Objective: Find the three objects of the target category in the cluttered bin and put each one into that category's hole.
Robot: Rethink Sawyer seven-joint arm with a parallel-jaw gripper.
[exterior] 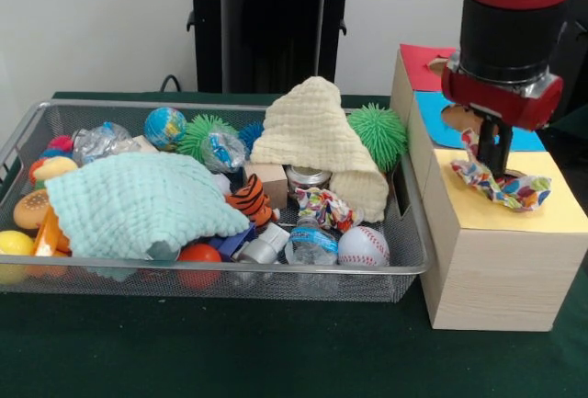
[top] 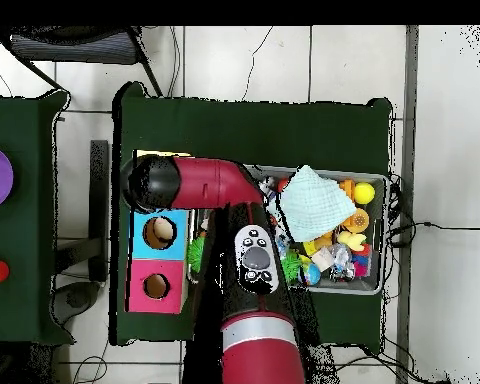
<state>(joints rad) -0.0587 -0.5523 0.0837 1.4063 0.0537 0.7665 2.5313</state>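
My gripper (exterior: 496, 166) hangs straight down over the yellow-topped box (exterior: 544, 212) at the right. Its fingers stand close together in a bunched polka-dot cloth (exterior: 503, 187). That cloth lies over the spot of the box's hole, so the opening is partly hidden. One end of the cloth sticks up beside the fingers. A second polka-dot cloth (exterior: 323, 207) lies crumpled in the wire bin (exterior: 230, 274), near its front right. No third one shows. In the overhead view the arm (top: 184, 182) covers the yellow box and the gripper.
In the bin lie a mint-green waffle cloth (exterior: 138, 200), a cream waffle cloth (exterior: 317, 136), a green spiky ball (exterior: 377, 133), a baseball (exterior: 363, 246) and several small toys. Behind the yellow box stand the blue-topped box (top: 159, 232) and the red-topped box (top: 156, 286).
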